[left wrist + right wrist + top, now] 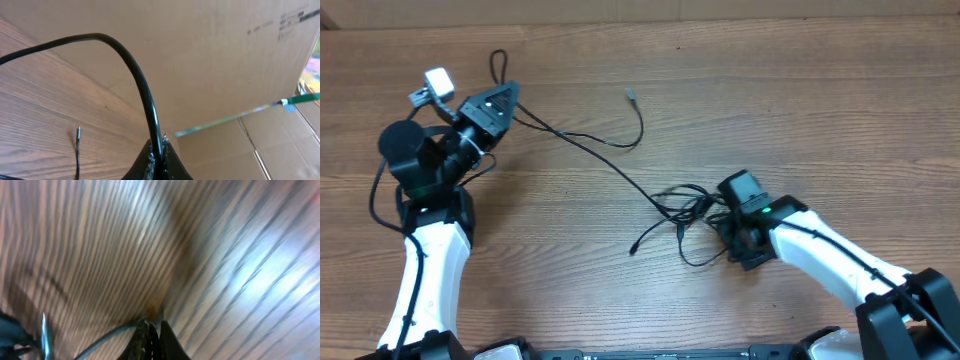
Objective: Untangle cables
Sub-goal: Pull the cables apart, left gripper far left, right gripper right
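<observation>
the task is at an early-to-middle stage. the three cables [620, 170] lie on the bench [800, 90] and are only partly separated. the left claw [513, 92] is closed on the long cable [580, 145] near one end, and the left wrist view shows that cord arching up out of the shut tips [161, 147] in front of a cardboard box [225, 60]. from this grip the long cable runs diagonally across the bench, pulled taut, to the knot [685, 205] near the centre. a short loop [498, 62] lies just beyond the left claw. a branch with a plug tip [630, 95] curves away on its own and looks largely free of the knot. the right claw [728, 232] is closed and sits just beside the knot. the right wrist view is blurred: a thin strand leaves the shut tips [152, 330], so a grip on a strand is probable but cannot be confirmed. another free end [633, 250] trails out of the knot toward the near edge. done: one cable drawn out to the left. left to do: the compact knot itself, where several strands cross and loop, has to be opened and each cord laid apart from the others.
</observation>
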Robot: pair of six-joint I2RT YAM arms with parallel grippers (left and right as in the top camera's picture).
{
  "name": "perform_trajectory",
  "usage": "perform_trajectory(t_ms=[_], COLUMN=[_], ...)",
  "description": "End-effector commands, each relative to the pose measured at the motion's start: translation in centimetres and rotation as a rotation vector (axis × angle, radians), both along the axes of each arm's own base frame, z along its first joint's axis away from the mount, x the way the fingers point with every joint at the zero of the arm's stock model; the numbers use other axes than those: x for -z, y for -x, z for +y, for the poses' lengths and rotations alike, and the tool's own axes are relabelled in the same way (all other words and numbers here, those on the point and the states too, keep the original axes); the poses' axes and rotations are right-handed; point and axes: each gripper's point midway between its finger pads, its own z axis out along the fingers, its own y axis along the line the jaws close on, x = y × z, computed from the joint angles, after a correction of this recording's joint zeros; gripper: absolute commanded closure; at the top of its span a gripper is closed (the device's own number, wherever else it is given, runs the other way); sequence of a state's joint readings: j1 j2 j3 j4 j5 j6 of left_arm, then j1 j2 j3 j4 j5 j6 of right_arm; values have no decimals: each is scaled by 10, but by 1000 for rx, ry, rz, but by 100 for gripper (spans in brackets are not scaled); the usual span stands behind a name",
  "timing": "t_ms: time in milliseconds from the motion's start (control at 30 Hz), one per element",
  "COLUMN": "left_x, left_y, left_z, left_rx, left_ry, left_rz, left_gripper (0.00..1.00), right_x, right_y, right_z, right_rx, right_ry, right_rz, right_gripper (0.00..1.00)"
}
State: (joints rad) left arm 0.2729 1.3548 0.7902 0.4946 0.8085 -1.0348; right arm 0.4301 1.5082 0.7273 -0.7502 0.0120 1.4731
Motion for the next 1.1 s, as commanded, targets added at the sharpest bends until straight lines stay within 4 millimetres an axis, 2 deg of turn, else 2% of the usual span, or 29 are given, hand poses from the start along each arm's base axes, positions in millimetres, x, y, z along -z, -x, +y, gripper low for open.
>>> perform_trajectory(t_ms=[0, 33, 167, 300, 367, 467, 533, 567, 633, 700, 733, 833, 967, 1033, 1067], left_x=[-21, -19, -8, 18, 40, 56, 66, 69, 78, 91, 103, 119, 122, 125, 126], left_y=[1, 1, 2, 5, 7, 12, 15, 16, 19, 22, 26, 32, 36, 39, 40], left_z=[15, 18, 25, 41, 55, 51, 35, 29, 13, 2, -4, -11, -20, -22, -22], left_rx=[-23, -30, -39, -77, -136, -129, -81, -64, -23, -16, -25, -40, -11, 0, 1], left_ry=[-74, -90, -145, -188, -183, -179, -199, -206, -224, -243, -262, -297, -296, -290, -290], left_rz=[-83, -84, -68, 21, 123, 195, 228, 236, 267, 324, 380, 457, 474, 491, 497], left_gripper=[96, 96, 96, 96, 96, 96, 96, 96, 96, 96, 96, 96, 96, 96, 96], right_x=[1, 1, 1, 1, 1, 1, -9, -16, -32, -35, -35, -29, -7, -3, -3], right_y=[0, 0, -4, -5, -5, -15, -33, -35, -34, -28, -23, -16, -21, -22, -23], right_z=[-43, -58, -91, -127, -136, -119, -71, -55, -21, -3, 8, 27, 10, 5, 7], right_rx=[14, 39, 105, 181, 190, 69, -199, -277, -418, -473, -521, -606, -567, -571, -583], right_ry=[102, 121, 142, 148, 128, 4, -243, -329, -503, -542, -543, -496, -173, -15, 0], right_rz=[23, 34, 42, 50, 50, 11, -108, -149, -217, -209, -196, -170, -118, -121, -127], right_gripper=[96, 96, 96, 95, 94, 86, 61, 51, 40, 37, 33, 22, 21, 23, 24])
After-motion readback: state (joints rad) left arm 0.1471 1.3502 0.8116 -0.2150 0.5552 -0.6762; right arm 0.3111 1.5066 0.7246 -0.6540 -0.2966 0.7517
